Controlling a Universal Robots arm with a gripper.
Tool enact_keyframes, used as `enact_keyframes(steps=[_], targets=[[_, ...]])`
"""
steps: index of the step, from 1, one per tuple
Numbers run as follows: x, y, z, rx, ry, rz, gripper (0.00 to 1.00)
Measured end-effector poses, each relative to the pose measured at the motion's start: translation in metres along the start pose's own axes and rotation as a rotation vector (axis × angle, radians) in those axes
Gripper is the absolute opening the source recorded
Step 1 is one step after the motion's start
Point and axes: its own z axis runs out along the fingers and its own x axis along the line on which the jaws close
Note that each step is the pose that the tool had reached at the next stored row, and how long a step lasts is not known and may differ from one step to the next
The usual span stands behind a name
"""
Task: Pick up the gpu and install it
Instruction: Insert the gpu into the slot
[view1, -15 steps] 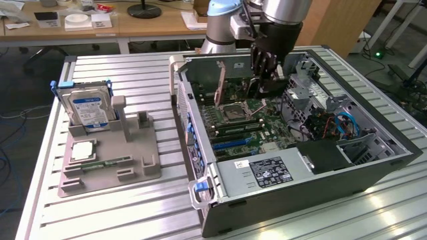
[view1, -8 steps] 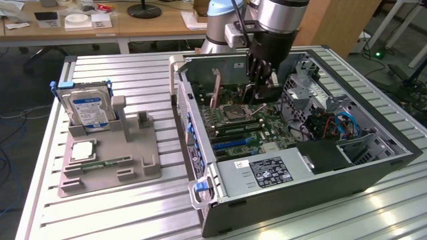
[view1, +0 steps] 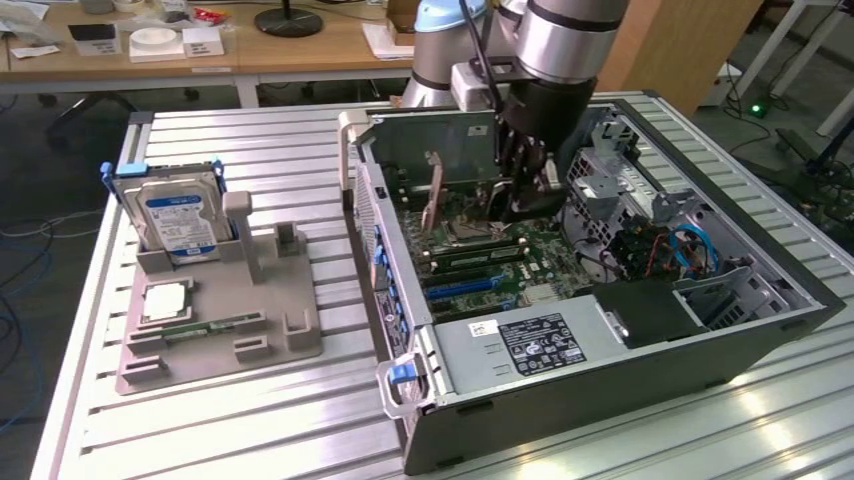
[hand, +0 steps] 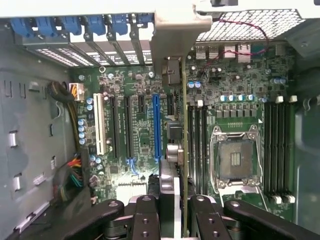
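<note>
My gripper (view1: 518, 205) is down inside the open computer case (view1: 747, 330), over the motherboard (hand: 140, 130). It is shut on the gpu (hand: 172, 50), a thin card seen edge-on that runs from between my fingers (hand: 145, 215) to its pale bracket at the case's slotted rear wall. The card hangs upright just beside the long blue expansion slot (hand: 156, 125); I cannot tell whether it touches the board. In the exterior view the gpu (view1: 435, 195) is between the fingers of my gripper.
A grey fixture (view1: 267, 345) on the slatted table carries a hard drive (view1: 178, 218), a square chip (view1: 166, 300) and a green memory stick (view1: 200, 328). Inside the case sit the power supply (view1: 534, 342), the empty processor socket (hand: 236, 160), memory slots (hand: 276, 150) and blue cables (view1: 694, 250).
</note>
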Motion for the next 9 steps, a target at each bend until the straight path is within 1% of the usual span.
enact_keyframes(steps=[3,9], targets=[[0.0,0.0021,0.0054,-0.0001,-0.0004,-0.003,0.28],[0.0,0.0031,0.0162,-0.0002,-0.0005,-0.009,0.28]])
